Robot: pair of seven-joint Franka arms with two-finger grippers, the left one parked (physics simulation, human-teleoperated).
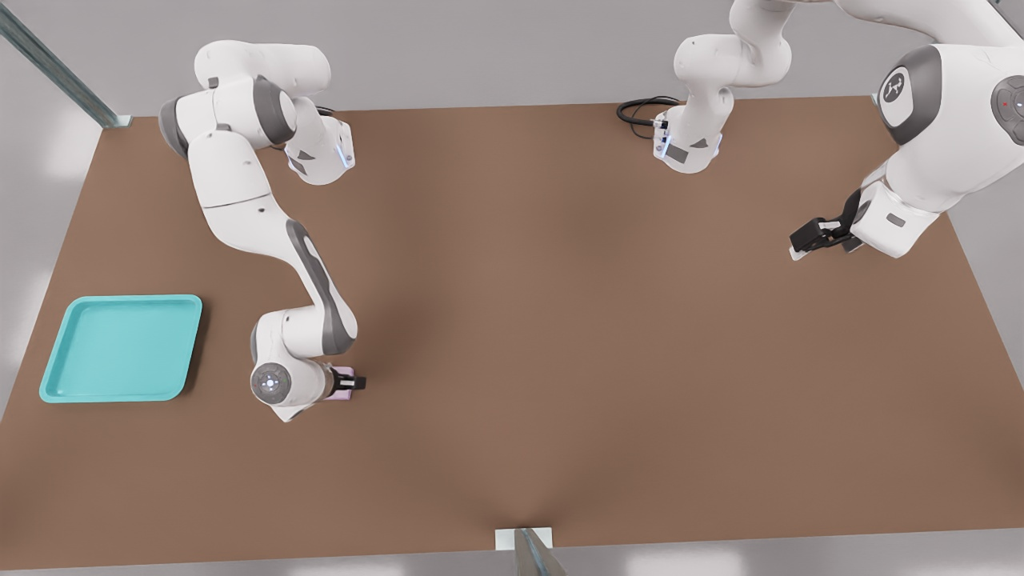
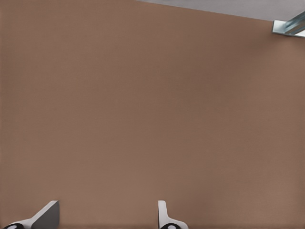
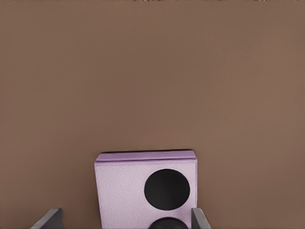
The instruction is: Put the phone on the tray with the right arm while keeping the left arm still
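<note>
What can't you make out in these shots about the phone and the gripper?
- Phone: in the front view the right arm's wrist hides nearly all of it; only a pink sliver shows.
- Second lens: in the right wrist view, cut off by the picture's edge.
- Gripper, open astride the phone: in the right wrist view the same edge crops its fingers, so contact with the phone cannot be judged.
</note>
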